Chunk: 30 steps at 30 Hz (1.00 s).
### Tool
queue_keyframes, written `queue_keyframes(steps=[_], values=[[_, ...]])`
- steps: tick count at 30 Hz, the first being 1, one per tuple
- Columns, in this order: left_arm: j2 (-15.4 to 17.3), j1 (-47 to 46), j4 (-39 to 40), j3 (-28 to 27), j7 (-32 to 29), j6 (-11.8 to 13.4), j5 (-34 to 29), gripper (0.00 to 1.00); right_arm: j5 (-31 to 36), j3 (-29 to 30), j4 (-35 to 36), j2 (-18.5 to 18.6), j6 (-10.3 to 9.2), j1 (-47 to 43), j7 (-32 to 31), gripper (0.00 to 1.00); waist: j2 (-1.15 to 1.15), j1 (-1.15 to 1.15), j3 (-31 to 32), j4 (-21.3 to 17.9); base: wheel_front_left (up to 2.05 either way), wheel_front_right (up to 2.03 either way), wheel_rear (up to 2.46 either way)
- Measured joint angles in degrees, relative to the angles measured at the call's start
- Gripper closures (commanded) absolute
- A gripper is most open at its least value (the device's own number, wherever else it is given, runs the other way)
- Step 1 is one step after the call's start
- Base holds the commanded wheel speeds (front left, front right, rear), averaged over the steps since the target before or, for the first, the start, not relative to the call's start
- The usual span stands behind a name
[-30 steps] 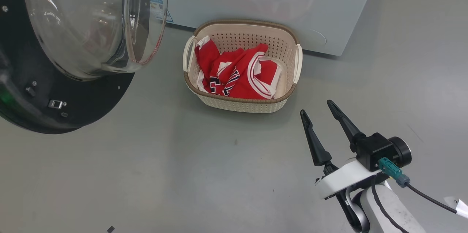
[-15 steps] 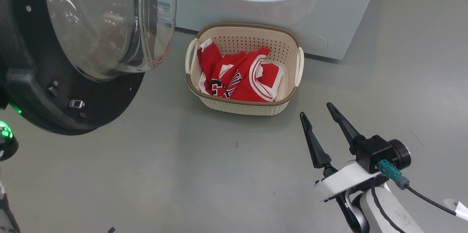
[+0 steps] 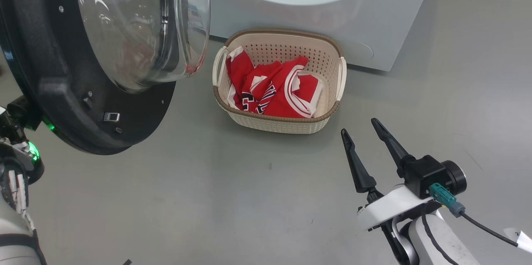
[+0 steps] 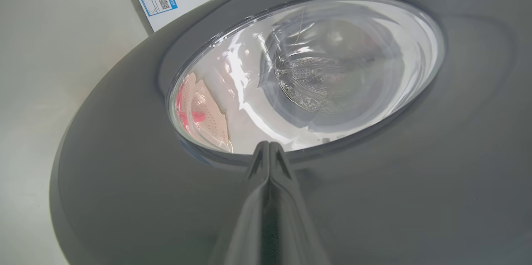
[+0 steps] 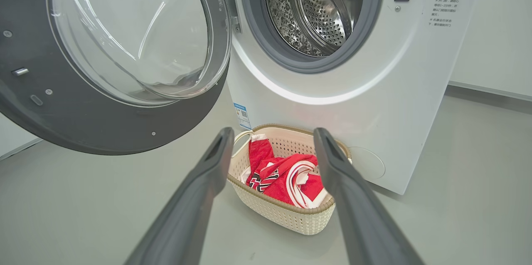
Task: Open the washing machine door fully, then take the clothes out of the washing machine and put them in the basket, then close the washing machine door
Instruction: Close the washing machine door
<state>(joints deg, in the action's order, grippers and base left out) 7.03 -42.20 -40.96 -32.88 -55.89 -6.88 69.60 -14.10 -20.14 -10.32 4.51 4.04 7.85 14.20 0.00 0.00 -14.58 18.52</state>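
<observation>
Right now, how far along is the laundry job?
Done: the washing machine door stands open, the drum looks empty, and the clothes lie in the basket. In hand: the left gripper, shut, points at the door's outer face, seemingly to push it. Left: closing the door. The right gripper hangs open, holding nothing.

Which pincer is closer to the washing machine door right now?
Left. The left pincer, shut, points at the washing machine door from close by its outer face; the right pincer, open, hangs over the floor past the basket.
</observation>
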Motion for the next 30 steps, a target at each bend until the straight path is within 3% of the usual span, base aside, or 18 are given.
queue_keyframes(steps=[10,21,30], values=[[0.27,4.42,11.21,3.98,7.19,-0.01,-5.55,1.0,-0.43,0.73,0.0,-0.15,0.0,-0.47,0.0,0.0,0.0,0.0,0.93,0.83,0.0,0.0,0.0],[6.66,18.01,25.99,16.11,21.68,-0.03,-22.13,1.0,-0.97,0.87,-0.07,-0.51,0.01,-1.71,0.25,0.0,0.0,0.0,3.32,1.68,0.0,0.0,0.0],[10.6,29.06,31.31,24.16,36.8,-0.04,-32.68,1.0,-1.02,1.07,-0.09,-0.71,0.38,-3.46,0.25,0.0,0.0,0.0,5.18,2.54,0.0,0.0,0.0]])
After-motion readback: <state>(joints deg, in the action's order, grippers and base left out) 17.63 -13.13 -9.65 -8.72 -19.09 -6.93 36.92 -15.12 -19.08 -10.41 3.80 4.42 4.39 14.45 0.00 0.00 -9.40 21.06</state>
